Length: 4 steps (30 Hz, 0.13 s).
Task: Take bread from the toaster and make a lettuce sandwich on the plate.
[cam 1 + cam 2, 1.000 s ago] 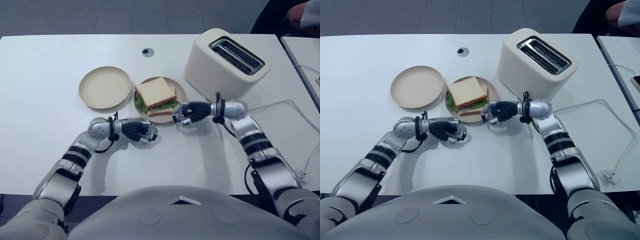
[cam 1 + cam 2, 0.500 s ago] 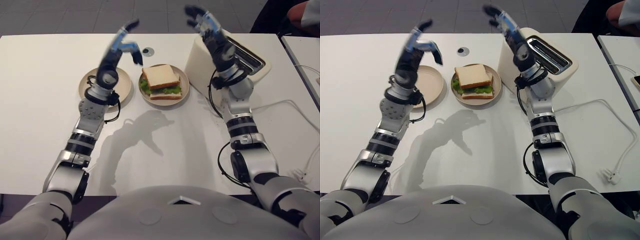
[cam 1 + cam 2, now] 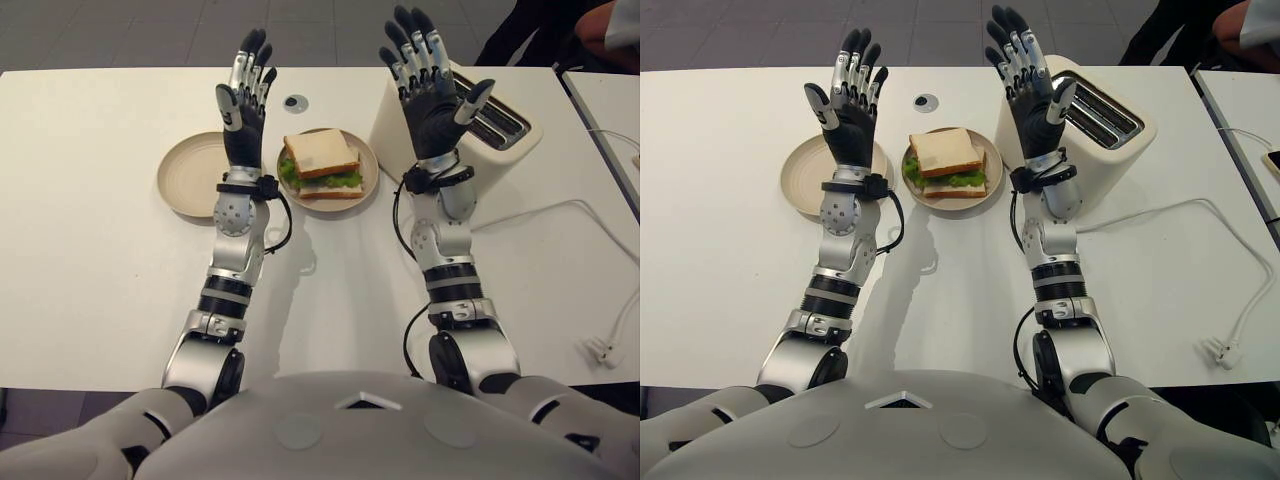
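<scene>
A sandwich (image 3: 322, 166) of two bread slices with green lettuce between them lies on a tan plate (image 3: 366, 170) at the table's middle back. A cream toaster (image 3: 500, 125) stands just right of it, its slots showing no bread. Both of my forearms stand upright above the table. My left hand (image 3: 243, 95) is raised left of the sandwich, fingers spread and straight, holding nothing. My right hand (image 3: 427, 80) is raised in front of the toaster, likewise open and empty.
A second, bare tan plate (image 3: 187, 172) sits left of the sandwich plate, partly behind my left arm. A small dark round fitting (image 3: 294, 102) is set in the tabletop behind. The toaster's white cable (image 3: 570, 215) trails right to a plug (image 3: 598, 350) near the edge.
Both hands rose from low on the table beside the sandwich plate to upright, open-palmed poses. Their curled fingers straightened. The sandwich plate stands slightly farther back and right.
</scene>
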Available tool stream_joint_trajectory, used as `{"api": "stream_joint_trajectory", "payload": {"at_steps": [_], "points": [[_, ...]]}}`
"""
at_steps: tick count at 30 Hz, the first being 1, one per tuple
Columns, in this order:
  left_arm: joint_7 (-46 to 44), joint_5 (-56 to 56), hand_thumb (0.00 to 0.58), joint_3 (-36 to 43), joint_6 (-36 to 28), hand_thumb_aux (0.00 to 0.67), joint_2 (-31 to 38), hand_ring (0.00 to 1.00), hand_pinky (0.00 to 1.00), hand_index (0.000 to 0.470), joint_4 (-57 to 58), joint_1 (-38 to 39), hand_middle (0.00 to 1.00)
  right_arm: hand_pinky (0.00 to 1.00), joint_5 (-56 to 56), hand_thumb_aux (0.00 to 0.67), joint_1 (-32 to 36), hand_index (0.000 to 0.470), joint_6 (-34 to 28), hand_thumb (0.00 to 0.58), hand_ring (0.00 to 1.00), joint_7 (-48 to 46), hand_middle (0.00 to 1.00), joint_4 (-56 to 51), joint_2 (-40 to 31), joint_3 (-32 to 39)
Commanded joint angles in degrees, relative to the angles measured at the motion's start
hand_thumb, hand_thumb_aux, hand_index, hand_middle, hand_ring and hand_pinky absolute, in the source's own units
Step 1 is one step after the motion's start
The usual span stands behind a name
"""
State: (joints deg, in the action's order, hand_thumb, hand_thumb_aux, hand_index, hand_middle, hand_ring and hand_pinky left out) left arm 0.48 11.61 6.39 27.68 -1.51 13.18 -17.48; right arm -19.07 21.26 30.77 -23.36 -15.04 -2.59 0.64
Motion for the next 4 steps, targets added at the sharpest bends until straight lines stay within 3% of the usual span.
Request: {"api": "stream_joint_trajectory", "payload": {"at_steps": [1,4], "points": [[-3.1,-0.6,0.000,0.0,2.3,0.000,-1.4,0.00,0.00,0.000,0.4,2.0,0.00,0.00,-0.3,0.000,-1.5,0.000,1.1,0.000,0.00,-3.2,0.00,0.3,0.8,1.0],[-5.9,0.3,0.000,-0.7,4.1,0.000,-1.9,0.00,0.00,0.000,1.0,2.2,0.00,0.00,0.5,0.000,-0.9,0.000,0.7,0.000,0.00,-3.8,0.00,-0.9,1.2,1.0]]}}
